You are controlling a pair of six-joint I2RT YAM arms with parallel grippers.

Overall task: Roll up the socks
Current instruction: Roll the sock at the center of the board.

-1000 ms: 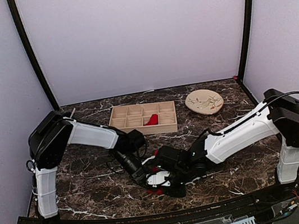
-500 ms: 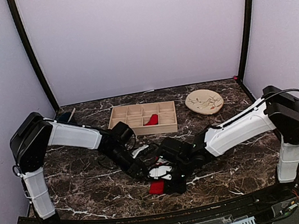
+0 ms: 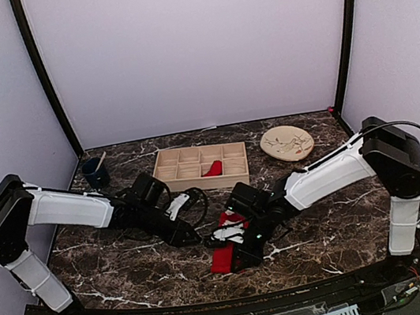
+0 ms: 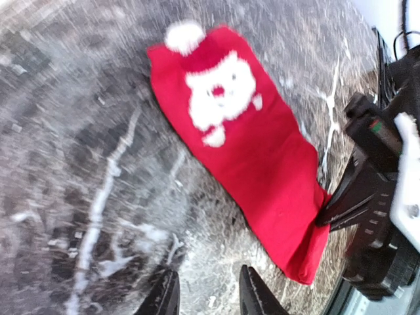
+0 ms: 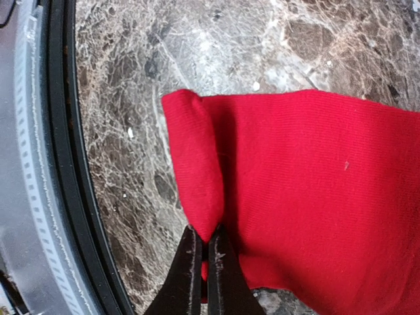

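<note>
A dark marble surface (image 3: pixel 114 260) carries a pale wooden compartment tray (image 3: pixel 202 183), set well beyond both hands. One bright red fabric sock (image 3: pixel 213 169) lies in a front compartment of the tray. The second red sock (image 4: pixel 269 170) lies flat and unrolled between the two hands, near the front edge of the surface.

The right hand (image 5: pixel 203 252) is clamped fully shut on a raised fold at the sock's plain end. The left hand (image 4: pixel 207 296) sits just off the sock's long side, jaws part open and gripping nothing.

The likely trouble is in that pinch, which takes only a thin ridge of cloth. A turn or a pull could let the ridge slip free. It could also drag the whole sock across the smooth stone instead of curling it, since nothing pins the far end. The plain end also lies close to the front rail, so a push that way might send it over the edge.

The sock on the surface is a limp, fine-ribbed knit. It has a white face-shaped patch (image 4: pixel 220 98) and a white pompom (image 4: pixel 184 36) at the end away from the right hand. It lies smooth apart from the lifted fold.
</note>
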